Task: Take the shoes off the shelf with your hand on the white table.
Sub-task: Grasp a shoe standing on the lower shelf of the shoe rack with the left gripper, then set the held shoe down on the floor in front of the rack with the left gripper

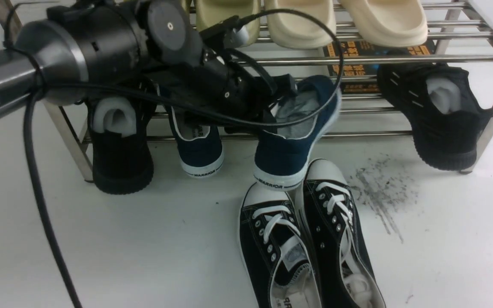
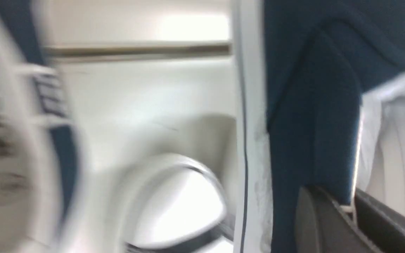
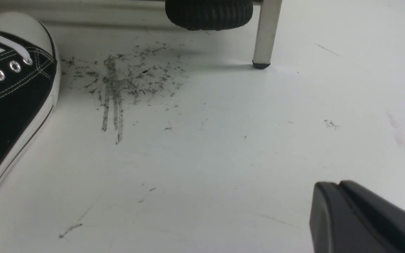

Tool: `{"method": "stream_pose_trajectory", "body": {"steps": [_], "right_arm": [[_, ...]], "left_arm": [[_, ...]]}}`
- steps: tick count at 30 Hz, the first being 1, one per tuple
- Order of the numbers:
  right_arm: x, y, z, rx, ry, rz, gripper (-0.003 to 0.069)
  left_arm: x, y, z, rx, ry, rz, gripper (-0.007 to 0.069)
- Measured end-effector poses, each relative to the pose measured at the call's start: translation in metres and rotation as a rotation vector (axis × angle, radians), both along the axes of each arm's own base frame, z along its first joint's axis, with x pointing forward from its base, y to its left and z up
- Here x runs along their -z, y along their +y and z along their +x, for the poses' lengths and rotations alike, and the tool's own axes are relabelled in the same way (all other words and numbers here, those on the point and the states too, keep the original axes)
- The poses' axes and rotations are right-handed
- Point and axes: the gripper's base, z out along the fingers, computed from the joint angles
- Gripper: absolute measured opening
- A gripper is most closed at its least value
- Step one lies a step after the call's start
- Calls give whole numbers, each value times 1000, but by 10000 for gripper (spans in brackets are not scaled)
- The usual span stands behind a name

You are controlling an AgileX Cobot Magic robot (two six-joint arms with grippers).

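Front view: the left arm's bulky body hides the near-left part of the shelf (image 1: 400,60) and the toe of the second navy shoe (image 1: 197,147), which hangs heel-down off the lower tier. The left gripper (image 1: 278,112) reaches into the opening of the navy shoe (image 1: 287,149). Its fingertips are buried behind cables and the collar. This shoe tilts, toe up at the lower bars, with its heel in the air above the toes of the lace-up sneakers (image 1: 306,239), which the bottom edge cuts off. Cream slippers (image 1: 302,25) on the upper tier are cropped. A black knit shoe (image 1: 120,158) hangs by each end leg.

Left wrist view: heavily blurred. Two dark fingers (image 2: 315,225) pinch the navy shoe's (image 2: 311,105) collar between them, clamped on it. The smeared shape at one side cannot be identified.

Right wrist view: the right gripper (image 3: 339,211), cropped at the corner, has its fingers pressed together on nothing, above bare table beside the grey scuff (image 3: 118,80). Only a sneaker toe (image 3: 9,88), one shelf leg (image 3: 265,31) and the end of a black knit shoe show.
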Motion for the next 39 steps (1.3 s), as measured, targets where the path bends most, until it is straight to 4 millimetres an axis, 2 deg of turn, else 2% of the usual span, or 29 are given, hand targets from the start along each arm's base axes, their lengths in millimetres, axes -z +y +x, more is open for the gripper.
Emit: {"method": "stream_pose_trajectory", "body": {"steps": [10, 15, 19, 21, 23, 28, 31, 34, 36, 37, 39], "right_arm": [[0, 0, 0, 0, 0, 0, 37], [0, 0, 0, 0, 0, 0, 37], [0, 0, 0, 0, 0, -1, 37], [0, 0, 0, 0, 0, -1, 37], [0, 0, 0, 0, 0, -1, 37], [0, 0, 0, 0, 0, -1, 37], [0, 0, 0, 0, 0, -1, 37], [0, 0, 0, 0, 0, -1, 37], [0, 0, 0, 0, 0, -1, 37], [0, 0, 0, 0, 0, -1, 37], [0, 0, 0, 0, 0, -1, 37]], "left_arm": [[-39, 13, -51, 264, 65, 27, 52], [-70, 36, -91, 329, 32, 70, 52], [-80, 62, -125, 293, 13, 114, 52], [-73, 80, -149, 237, 39, 138, 52], [-66, 89, -160, 200, 58, 158, 52], [-23, 124, -200, -33, 166, 181, 52], [0, 136, -211, -148, 199, 190, 52], [33, 149, -219, -295, 225, 205, 52], [41, 153, -218, -346, 214, 197, 52], [55, 155, -218, -396, 208, 195, 52], [68, 157, -215, -446, 185, 182, 52]]}}
